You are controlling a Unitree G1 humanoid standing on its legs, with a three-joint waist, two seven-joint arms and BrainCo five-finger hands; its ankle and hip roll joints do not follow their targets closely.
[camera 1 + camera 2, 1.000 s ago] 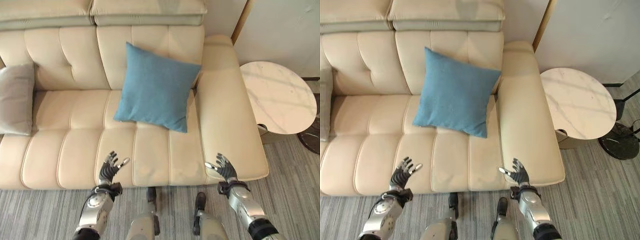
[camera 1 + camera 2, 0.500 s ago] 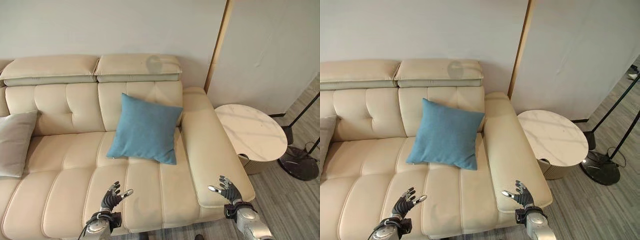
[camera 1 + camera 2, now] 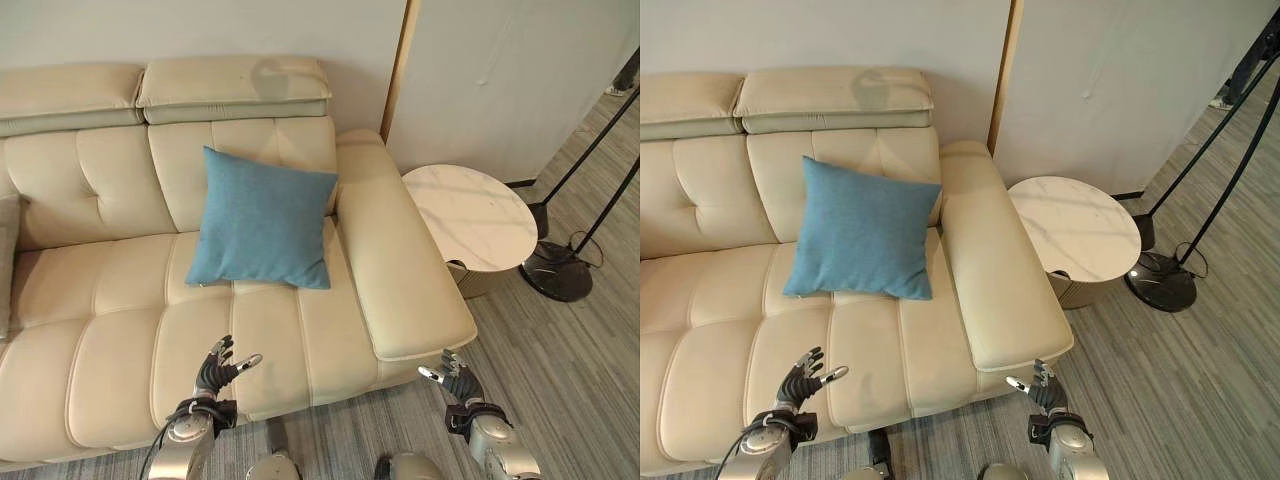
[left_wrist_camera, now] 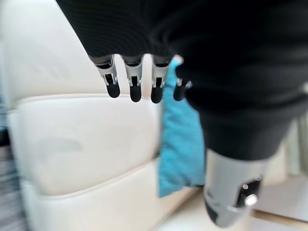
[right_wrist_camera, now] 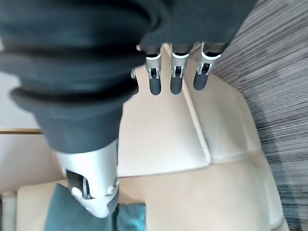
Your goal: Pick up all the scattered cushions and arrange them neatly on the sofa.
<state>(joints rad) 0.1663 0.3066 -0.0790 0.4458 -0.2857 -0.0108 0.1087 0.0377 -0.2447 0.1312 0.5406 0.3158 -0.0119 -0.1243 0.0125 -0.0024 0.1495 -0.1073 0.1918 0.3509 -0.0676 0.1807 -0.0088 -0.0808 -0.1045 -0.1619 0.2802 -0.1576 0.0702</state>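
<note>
A blue cushion (image 3: 263,217) leans upright against the backrest of the cream sofa (image 3: 120,330), next to its right armrest (image 3: 400,270). At the far left edge of the seat a sliver of a grey cushion (image 3: 6,260) shows. My left hand (image 3: 213,371) hovers open over the front of the seat, fingers spread, holding nothing. My right hand (image 3: 455,382) is open below the armrest's front corner, over the floor. The blue cushion (image 4: 180,139) also appears past my left hand's fingers (image 4: 132,86) in the left wrist view.
A round marble-topped side table (image 3: 468,215) stands right of the armrest. Two dark floor-lamp poles rise from a round black base (image 3: 556,270) at the far right. Grey striped carpet (image 3: 560,370) covers the floor in front and to the right.
The camera has swung to the right, showing more floor, the side table and the lamp base. Both hands stay open, and the right hand now sits off the armrest, over the carpet.
</note>
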